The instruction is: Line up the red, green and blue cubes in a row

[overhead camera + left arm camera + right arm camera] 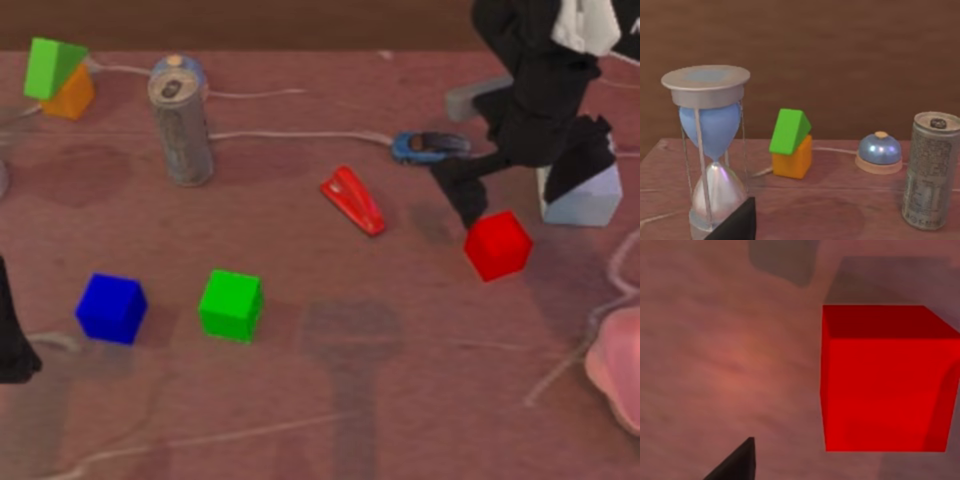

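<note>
- Red cube (pixel 497 245) sits on the table, well right of the green cube (pixel 231 305); blue cube (pixel 111 308) beyond.
- Right gripper (pixel 470 205) beside it; jaws' state unclear.
- Center, then grip squarely.

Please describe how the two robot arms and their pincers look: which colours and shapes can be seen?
The right arm is matte black and blocky, with a white part near the top edge of the top view. Its pincer is black too. The left arm appears only as a black sliver at the left edge. Each wrist view shows one dark angular finger tip. No cables or markings are visible.
</note>
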